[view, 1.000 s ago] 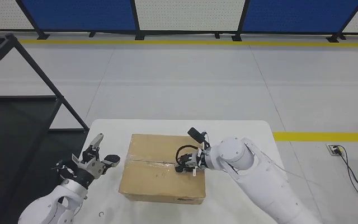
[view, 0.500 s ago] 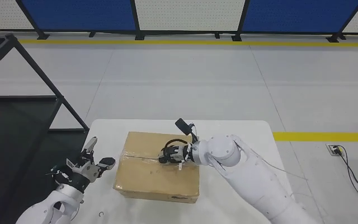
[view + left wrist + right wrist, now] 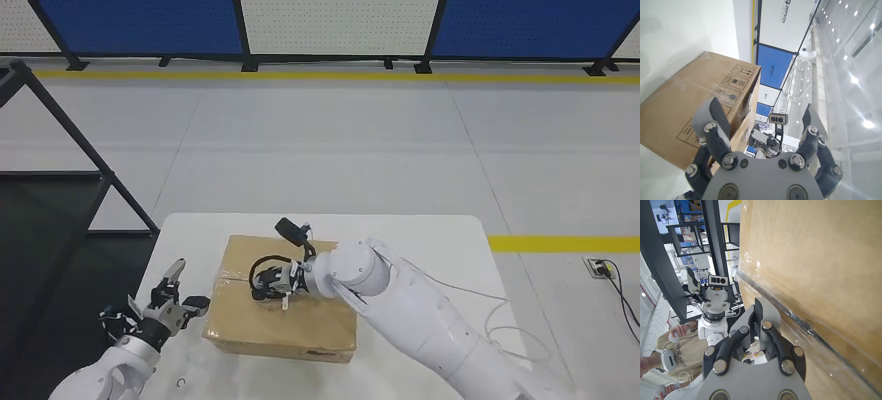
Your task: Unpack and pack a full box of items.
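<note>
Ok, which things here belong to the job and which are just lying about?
Job: cardboard box, its taped seam, right gripper at the seam, left gripper beside the box.
Lying about: small ring on table, black rack, floor socket.

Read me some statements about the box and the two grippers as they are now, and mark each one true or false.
1. The box has its flaps closed. True.
2. The left gripper is shut on the box. False: it is open and holds nothing, beside the box.
3. The right gripper is shut and lies at the taped seam on the box's top. True.
4. The box stands on the floor. False: it stands on the white table.
</note>
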